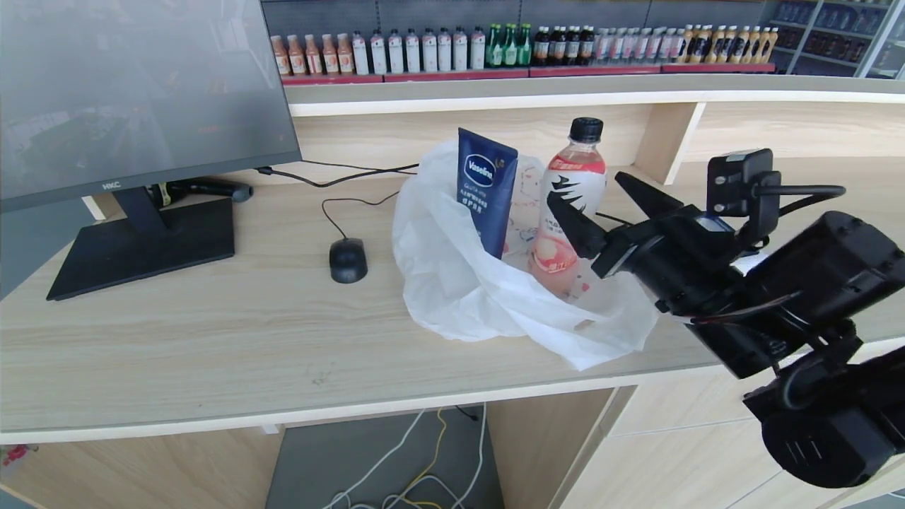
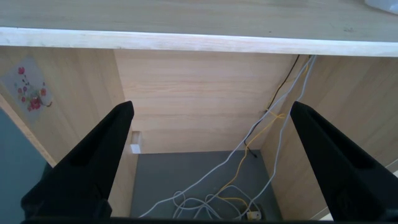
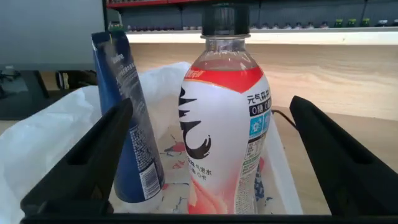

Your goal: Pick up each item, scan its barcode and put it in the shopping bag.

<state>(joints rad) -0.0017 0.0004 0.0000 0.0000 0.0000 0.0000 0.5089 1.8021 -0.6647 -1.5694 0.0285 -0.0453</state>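
Note:
A white plastic shopping bag (image 1: 452, 283) lies open on the wooden counter. Inside it stand a dark blue tube (image 1: 485, 191) and a clear drink bottle (image 1: 571, 205) with a red-and-white label and black cap. My right gripper (image 1: 599, 209) is open at the bottle, with nothing gripped between its fingers. In the right wrist view the bottle (image 3: 225, 118) stands upright between the spread fingers, a little ahead of them, with the blue tube (image 3: 129, 124) beside it. My left gripper (image 2: 211, 162) is open below the counter's front edge, facing the space under the counter.
A monitor (image 1: 134, 92) on a black stand and a black mouse (image 1: 348, 259) sit at the counter's left, with cables behind. A shelf of bottles (image 1: 509, 46) lines the back. Loose cables (image 2: 249, 168) hang under the counter (image 1: 212, 339).

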